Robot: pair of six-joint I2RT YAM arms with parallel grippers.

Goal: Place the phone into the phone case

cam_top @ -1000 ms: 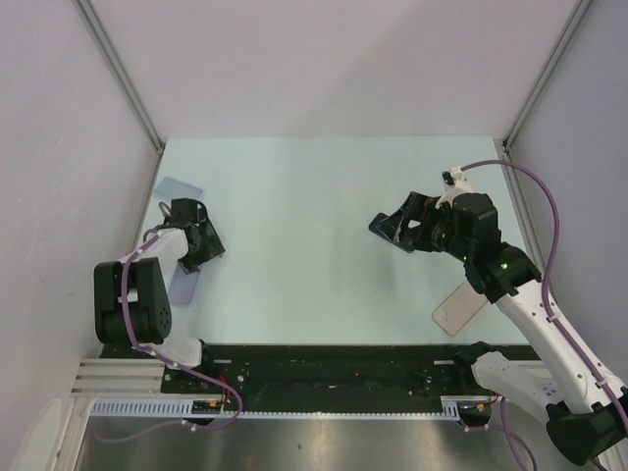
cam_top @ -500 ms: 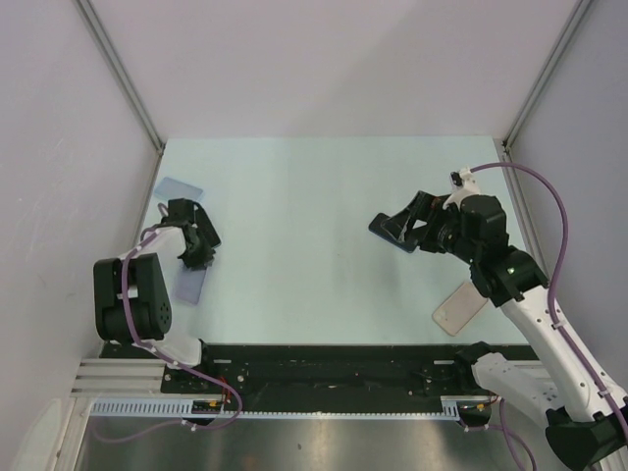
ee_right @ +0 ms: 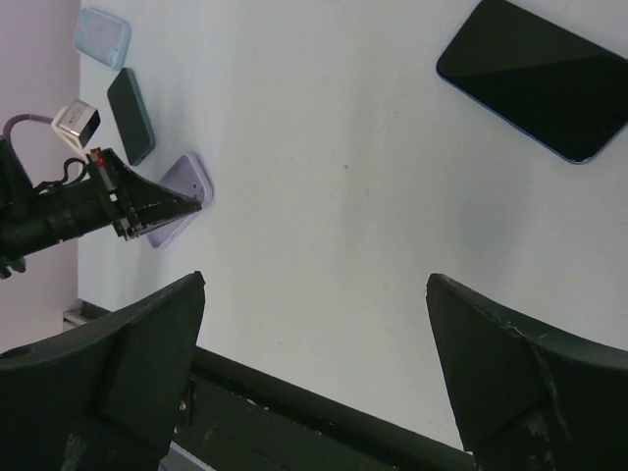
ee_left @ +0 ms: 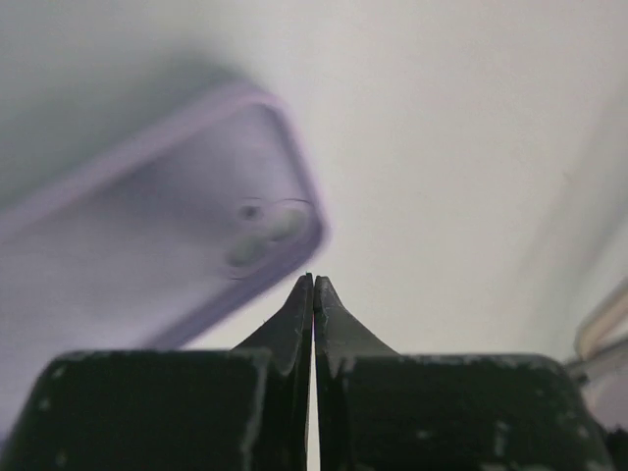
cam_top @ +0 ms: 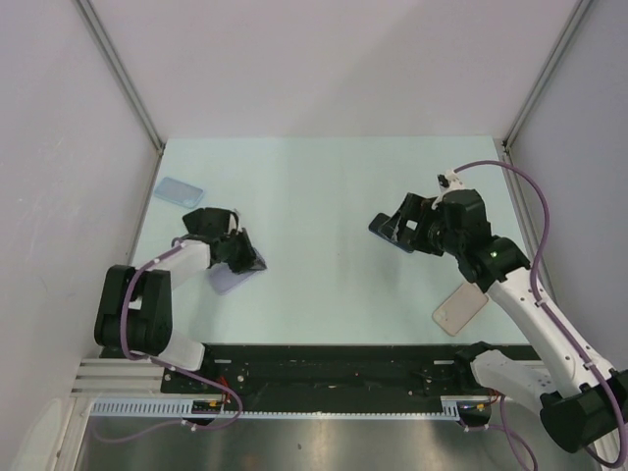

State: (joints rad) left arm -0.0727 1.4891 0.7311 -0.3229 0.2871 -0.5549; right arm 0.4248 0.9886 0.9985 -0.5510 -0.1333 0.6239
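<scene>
A lilac phone case [cam_top: 232, 278] lies flat at the near left of the table, its camera cut-out [ee_left: 263, 231] showing in the left wrist view. My left gripper [cam_top: 251, 259] is shut with nothing between its tips [ee_left: 314, 281], low at the case's edge [ee_right: 183, 195]. A dark phone [cam_top: 385, 232] lies screen up right of centre. My right gripper [cam_top: 400, 228] hovers over it, wide open and empty [ee_right: 316, 281]. In the right wrist view the phone [ee_right: 535, 78] lies beyond the fingers.
A light blue case [cam_top: 179, 190] lies at the far left, with a second dark phone [ee_right: 130, 115] beside it. A beige phone-shaped item [cam_top: 459, 309] rests at the near right by the right arm. The black base rail [cam_top: 324, 368] runs along the near edge.
My left gripper has closed and swung right toward the centre. The lilac case has slid right with it and turned. The right arm has barely moved.
</scene>
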